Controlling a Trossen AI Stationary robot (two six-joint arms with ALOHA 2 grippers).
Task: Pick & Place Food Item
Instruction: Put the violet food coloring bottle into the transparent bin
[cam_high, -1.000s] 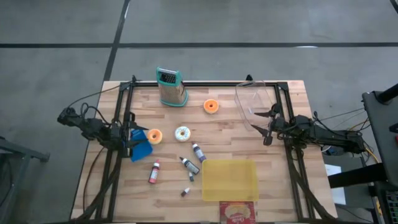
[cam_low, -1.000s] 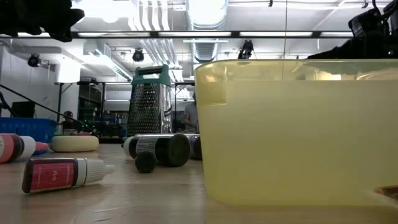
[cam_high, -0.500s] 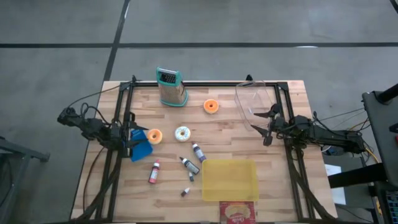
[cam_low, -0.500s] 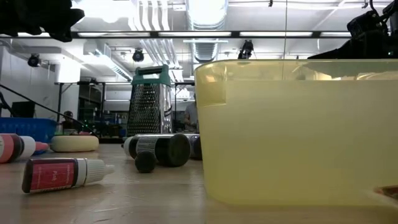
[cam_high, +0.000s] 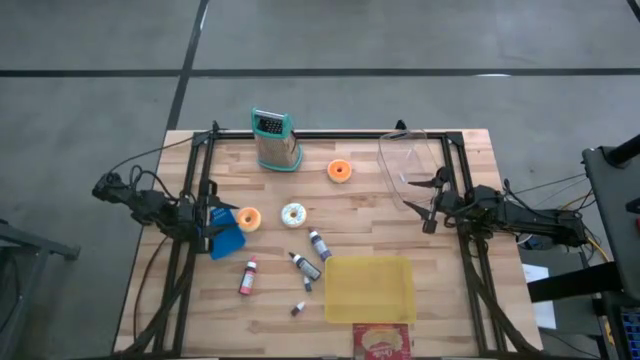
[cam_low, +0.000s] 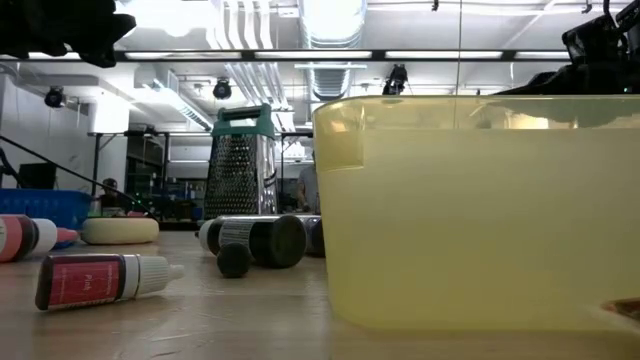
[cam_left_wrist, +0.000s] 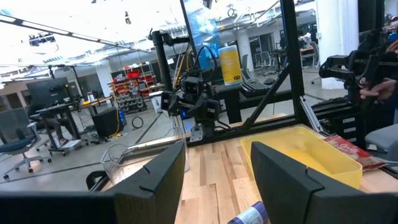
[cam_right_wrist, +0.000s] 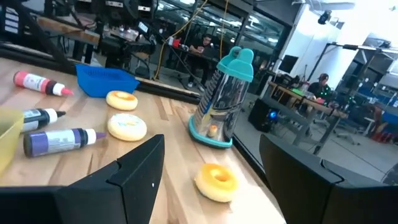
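The right gripper (cam_high: 424, 205) hangs at the table's three o'clock edge with its jaws spread wide and nothing between them; its two dark fingers (cam_right_wrist: 134, 177) frame the right wrist view with a broad gap. The left gripper (cam_high: 210, 222) waits at nine o'clock, jaws parted to a middling gap and empty, its fingers (cam_left_wrist: 152, 186) apart in the left wrist view.

The wooden table (cam_high: 365, 200) carries, largest first: a yellow plastic bin (cam_high: 369, 288) at about five o'clock, which fills the right of the low view (cam_low: 480, 210); a clear plastic container (cam_high: 407, 165) at two o'clock, just beside the right gripper; a steel box grater with a teal top (cam_high: 275, 140) upright at twelve o'clock; a blue tray (cam_high: 229, 237) at nine o'clock, beside the left gripper; and a red packet (cam_high: 382, 342) at six o'clock, touching the bin's near edge.

The food items are three doughnuts: an orange one (cam_high: 340, 171) at one o'clock, another orange one (cam_high: 248, 219) touching the blue tray, and a white-iced one (cam_high: 293, 214) near the centre.

Small bottles lie on their sides around six to seven o'clock: a red one (cam_high: 247, 277), a purple one (cam_high: 319, 245), a dark one (cam_high: 305, 265), and a tiny one (cam_high: 299, 308).
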